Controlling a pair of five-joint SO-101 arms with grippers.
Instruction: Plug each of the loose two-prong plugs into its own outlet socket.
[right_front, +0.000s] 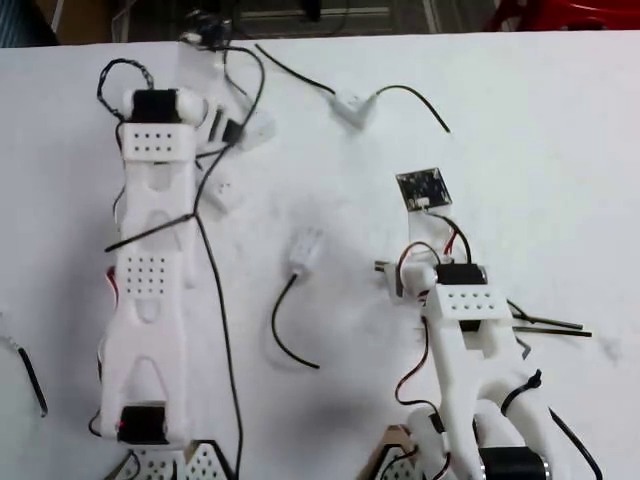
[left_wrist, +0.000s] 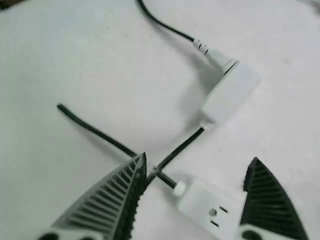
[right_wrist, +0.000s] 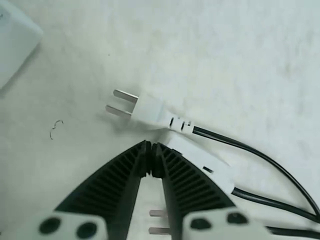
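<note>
**Plug and socket set, two arms: pairing partly done**

Left gripper (left_wrist: 199, 161): fingers spread wide, low over the table (right_front: 560, 180). They straddle an outlet socket (left_wrist: 212, 207) whose slotted face looks up at my camera. I read this as a set-up to pinch and steady the socket, so that a plug can be pushed in against it.

Joined pair: beyond that socket, a plug (left_wrist: 220, 61) sits nose-first in a second socket (left_wrist: 231, 92). I judge this one done, though the prongs are hidden.

Right gripper (right_wrist: 150, 155): fingers pressed together with nothing between them. The tips are just beside a loose two-prong plug (right_wrist: 142, 109), which lies flat with its prongs bare. A second plug (right_wrist: 202, 159) lies partly under one finger. I judge that a pick and a carry toward a socket come next.

Free socket (right_front: 305, 248): lies between the arms, with no plug in it as far as I can tell.
</note>
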